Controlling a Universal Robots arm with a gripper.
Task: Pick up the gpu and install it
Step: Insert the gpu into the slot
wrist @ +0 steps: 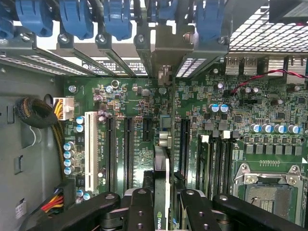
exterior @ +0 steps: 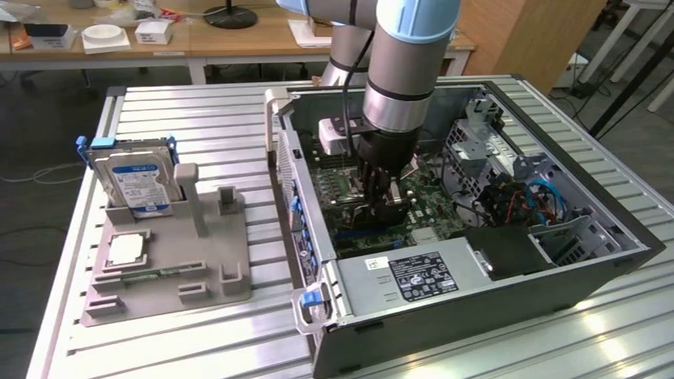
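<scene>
My gripper (exterior: 380, 201) is down inside the open computer case (exterior: 589, 276), over the motherboard (exterior: 432, 197). It is shut on the gpu (exterior: 374, 217), a dark card held upright on its edge. In the wrist view, the gpu (wrist: 162, 173) runs edge-on between my two black fingers (wrist: 139, 207). It lines up with the long expansion slots (wrist: 128, 149) on the green motherboard (wrist: 216, 86). Its metal end bracket (wrist: 164, 53) reaches the row of rear slot openings. Whether the card's edge is seated in a slot is hidden.
A grey parts holder (exterior: 211, 276) at the exterior view's left carries a silver hard drive (exterior: 137, 181) with a blue label and a small square CPU chip (exterior: 126, 249). The power supply (exterior: 421, 276), drive cage (exterior: 495, 150), cables (exterior: 526, 201), blue clips (wrist: 115, 19) and CPU socket (wrist: 269, 192) crowd the case.
</scene>
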